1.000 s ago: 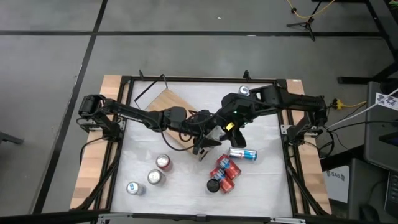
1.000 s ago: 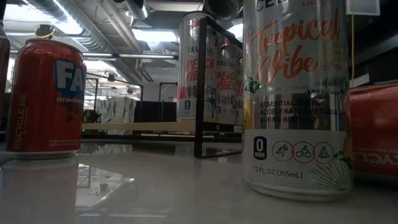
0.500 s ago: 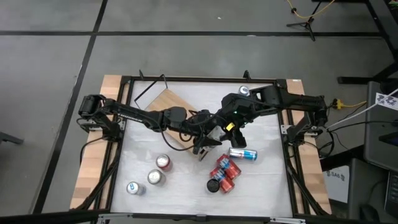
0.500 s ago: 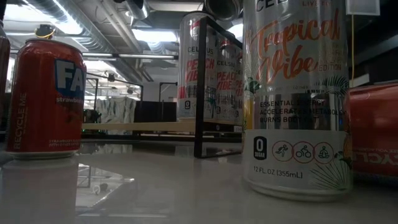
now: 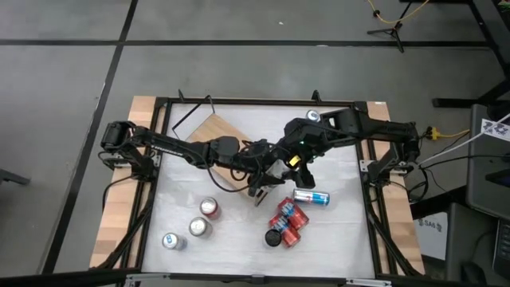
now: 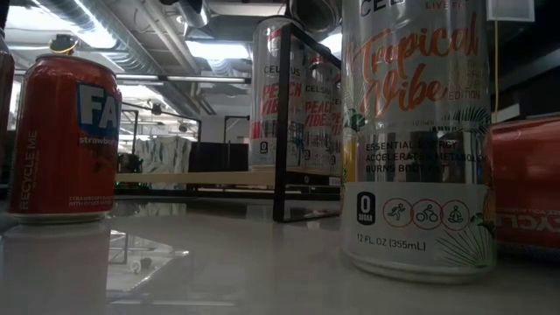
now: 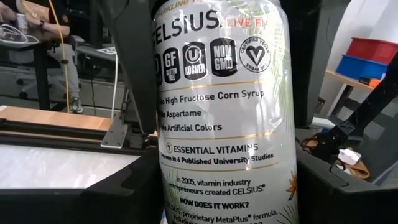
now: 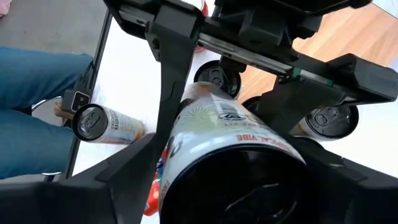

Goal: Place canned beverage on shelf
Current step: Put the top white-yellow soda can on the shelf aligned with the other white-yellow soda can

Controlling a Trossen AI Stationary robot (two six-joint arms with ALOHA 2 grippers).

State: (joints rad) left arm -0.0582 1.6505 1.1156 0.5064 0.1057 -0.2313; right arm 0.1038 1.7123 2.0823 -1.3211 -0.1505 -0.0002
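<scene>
A tall silver Celsius can [image 7: 217,112] stands upright in mid-air over the table's middle, beside the near corner of the light-wood shelf [image 5: 209,131]. My left gripper [image 5: 264,177] reaches in from the left and is shut on it. My right gripper [image 5: 280,163] slants down over the can's top [image 8: 236,180]. It is open, with one finger on each side of the top; I see no touch. Three cans [image 8: 217,74] stand on the shelf board below. My left gripper pinches the can's round side wall [image 7: 166,186] between its two fingers, one on each side of the body below the top. The fingers [image 8: 173,87] come in level from the table's left. The can stays upright, lifted clear of table and shelf.
Three cans stand near the front left [image 5: 199,227]. A can lies on its side [image 5: 311,197] right of centre, above a cluster of red cans [image 5: 287,219]. One can [image 5: 313,116] stands at the back. A person's leg in jeans [image 8: 31,118] shows beside the table.
</scene>
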